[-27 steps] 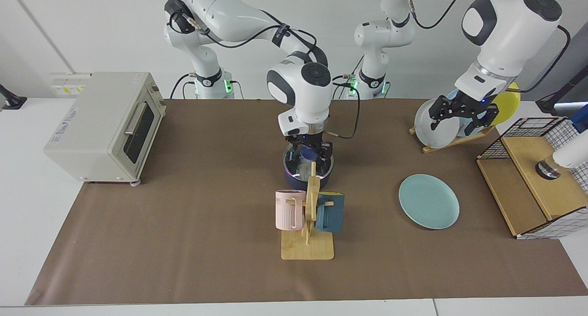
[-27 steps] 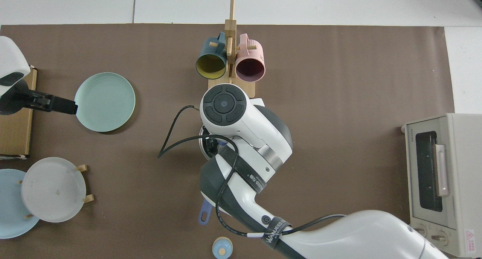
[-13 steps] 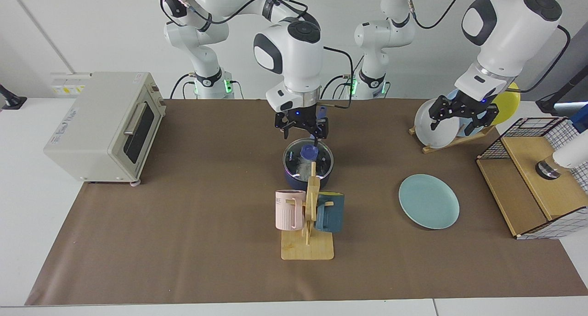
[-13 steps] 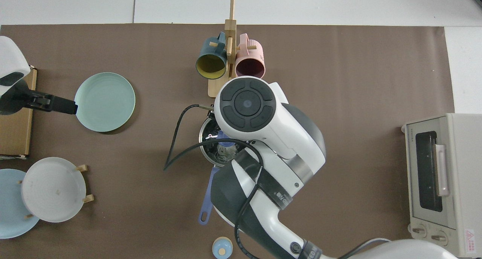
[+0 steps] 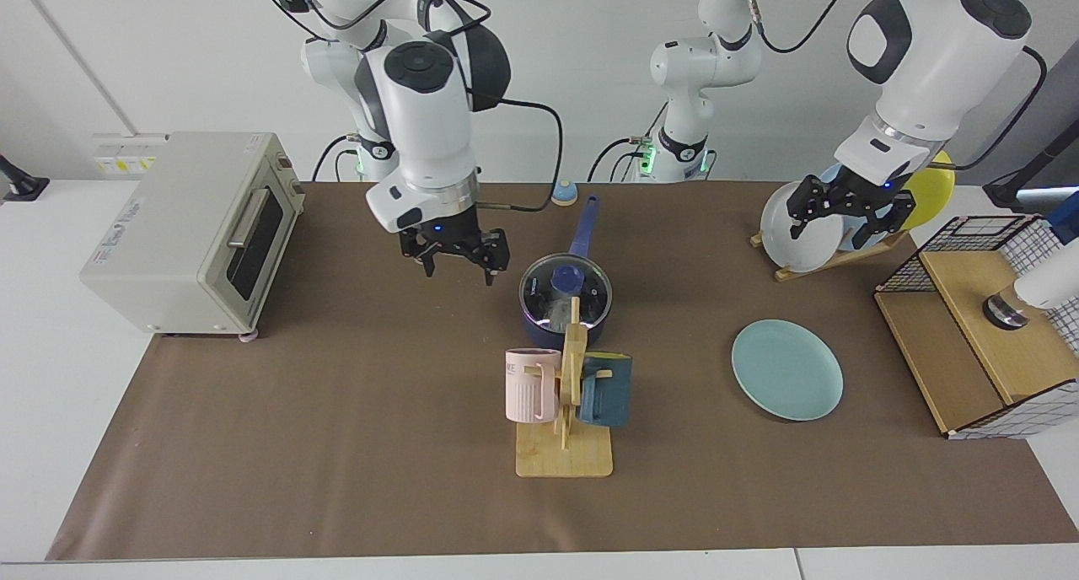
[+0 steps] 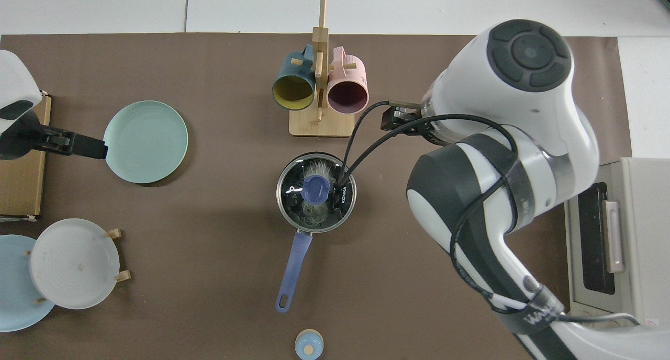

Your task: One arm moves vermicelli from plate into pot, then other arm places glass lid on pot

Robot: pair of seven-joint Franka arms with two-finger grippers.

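**Lid Seated on the One Pot, Both Grippers Empty**

Sitting at the centre of the frame, the single pot (image 5: 563,320) carried the glass lid (image 5: 565,290) flat on its rim, the lid's blue knob (image 6: 315,188) at its middle. Through the glass the vermicelli (image 6: 317,170) showed as one pale tangle inside the pot. The pot's one long handle (image 6: 291,272) ran toward the bottom of the top view.

One pale teal plate (image 5: 786,369) lay bare at the right of the facing view, well apart from the pot. Behind it a rack (image 5: 830,255) held three more plates on edge: grey, light blue and yellow.

Two mugs hung on one wooden stand (image 5: 565,453) just below the pot in the facing view: a pink mug (image 5: 531,385) and a dark teal mug (image 5: 605,390).

The right gripper (image 5: 455,261) hung above the cloth to the upper left of the pot, fingers apart, holding nothing. The left gripper (image 5: 851,217) waited at the upper right in front of the plate rack, fingers apart too. One toaster oven (image 5: 190,230) stood at the left edge.
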